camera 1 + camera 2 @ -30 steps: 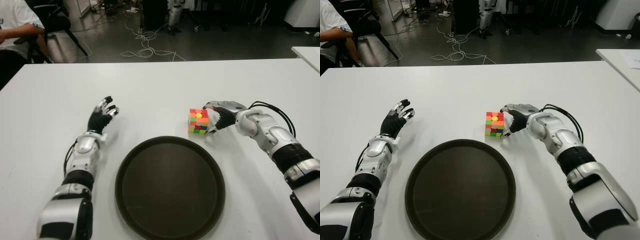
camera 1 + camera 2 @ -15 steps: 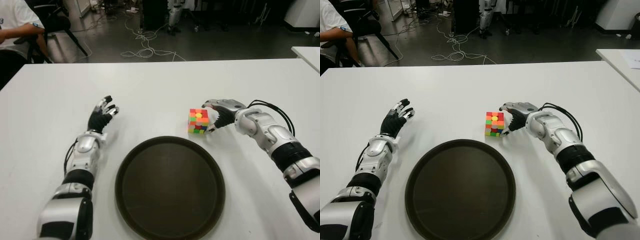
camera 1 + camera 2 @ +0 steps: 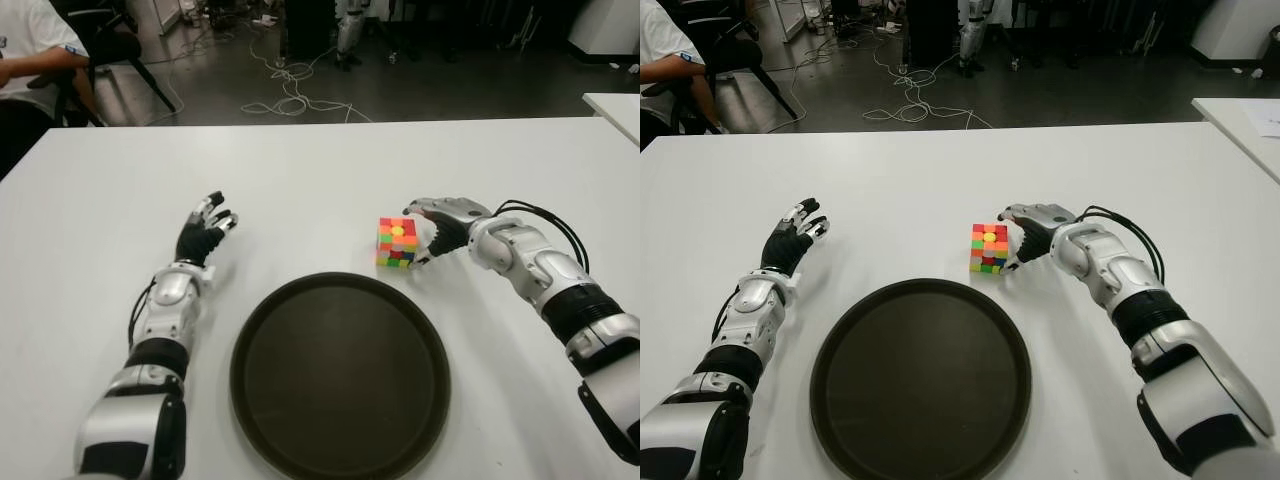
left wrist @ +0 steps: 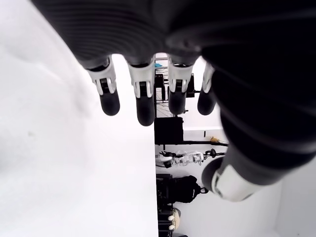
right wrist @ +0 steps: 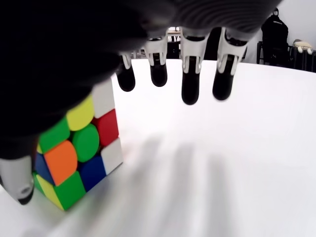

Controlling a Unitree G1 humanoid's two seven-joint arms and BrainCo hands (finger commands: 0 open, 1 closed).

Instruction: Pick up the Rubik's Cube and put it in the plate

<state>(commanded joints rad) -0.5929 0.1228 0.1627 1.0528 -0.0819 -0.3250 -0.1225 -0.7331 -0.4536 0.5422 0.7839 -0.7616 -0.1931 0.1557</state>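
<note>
One round dark plate [image 3: 340,375] lies nearest on the white table [image 3: 300,180], empty. Just beyond the plate's far right rim stands the Rubik's Cube [image 3: 397,242], on the table and not lifted. The right hand [image 3: 440,228] is immediately right of the cube, its fingers [image 5: 190,84] spread and extended past it while the thumb tip sits by the cube's lower corner; the grasp is not closed. Beyond the plate's left rim, the left hand [image 3: 203,232] shows with fingers relaxed and holding nothing. Farther off, beyond the table's far edge, cables [image 3: 290,85] trail on the floor, and a seated person [image 3: 35,50] is at the far left.
</note>
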